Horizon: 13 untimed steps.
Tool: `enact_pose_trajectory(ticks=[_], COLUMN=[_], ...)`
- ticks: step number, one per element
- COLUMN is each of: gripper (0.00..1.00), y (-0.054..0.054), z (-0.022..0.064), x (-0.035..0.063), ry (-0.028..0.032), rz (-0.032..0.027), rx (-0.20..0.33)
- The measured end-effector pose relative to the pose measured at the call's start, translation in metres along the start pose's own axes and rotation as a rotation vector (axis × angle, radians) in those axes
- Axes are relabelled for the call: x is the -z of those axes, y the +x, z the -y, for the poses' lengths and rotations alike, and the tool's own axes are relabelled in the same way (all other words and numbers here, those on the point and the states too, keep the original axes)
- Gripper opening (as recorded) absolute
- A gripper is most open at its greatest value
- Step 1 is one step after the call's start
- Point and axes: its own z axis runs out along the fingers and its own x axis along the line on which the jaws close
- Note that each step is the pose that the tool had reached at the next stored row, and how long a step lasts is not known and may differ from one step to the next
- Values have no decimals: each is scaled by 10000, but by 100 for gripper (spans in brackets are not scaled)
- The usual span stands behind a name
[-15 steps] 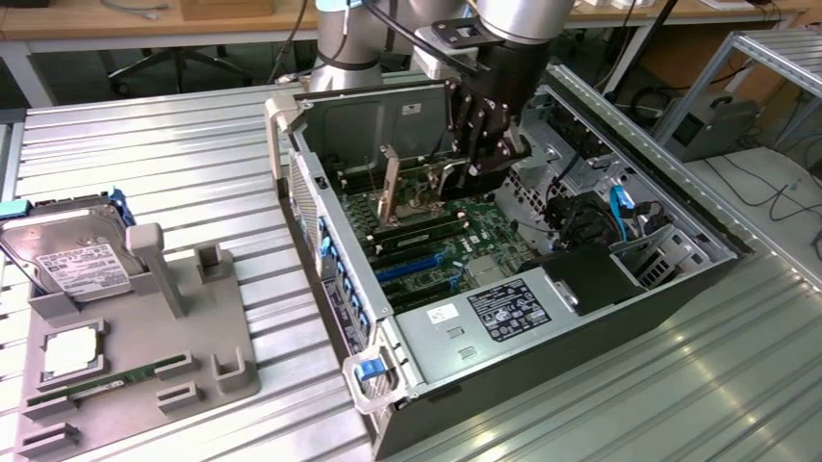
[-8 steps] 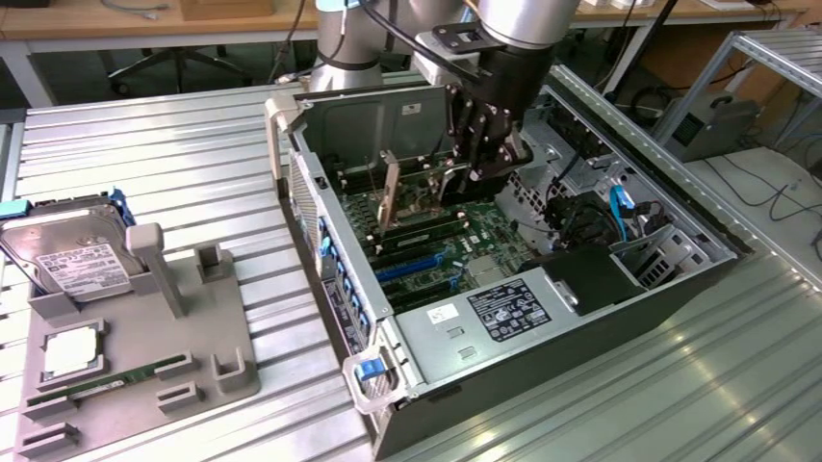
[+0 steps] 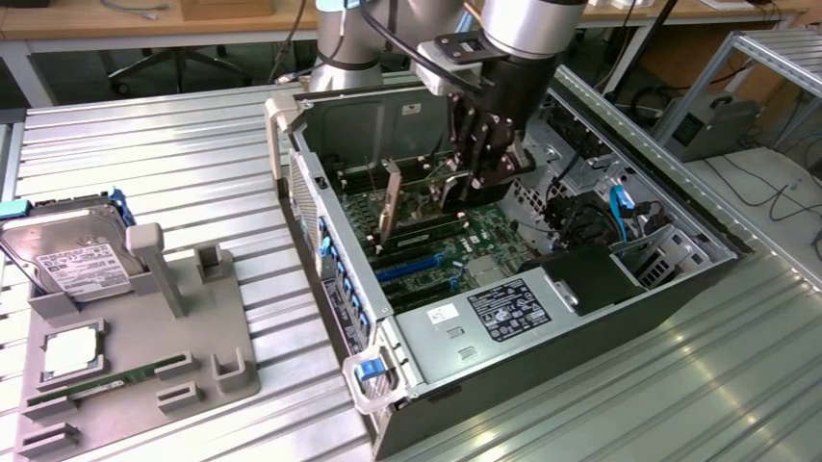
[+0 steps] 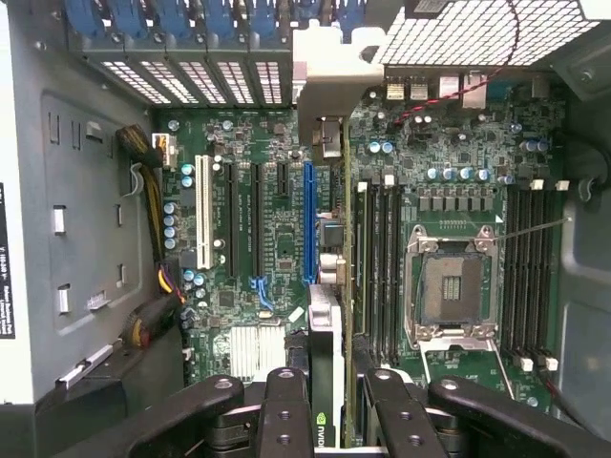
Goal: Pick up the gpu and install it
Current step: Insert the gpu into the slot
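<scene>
Upper centre, black claw (image 3: 469,188) pinches the thin dark gpu card (image 4: 325,334); keep it upright, aligned with the blue slot (image 4: 308,224).

pincer (image 4: 332,380) clamped, pointing down

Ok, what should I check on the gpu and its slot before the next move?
1. gpu held in the hand: ok.
2. blue slot empty: ok.
3. Card running parallel to the blue slot: ok.
4. Card edge directly over the blue slot: cannot tell.
5. cable bundle lying away from the card: ok.
</scene>
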Motion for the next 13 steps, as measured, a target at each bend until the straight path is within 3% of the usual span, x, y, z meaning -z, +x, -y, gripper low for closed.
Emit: enact_pose_trajectory(ticks=[9, 13], gripper=[27, 27], y=[11, 14], z=[-21, -35], x=[-167, -306], ry=[10, 11], rz=[2, 3], rx=[0, -1])
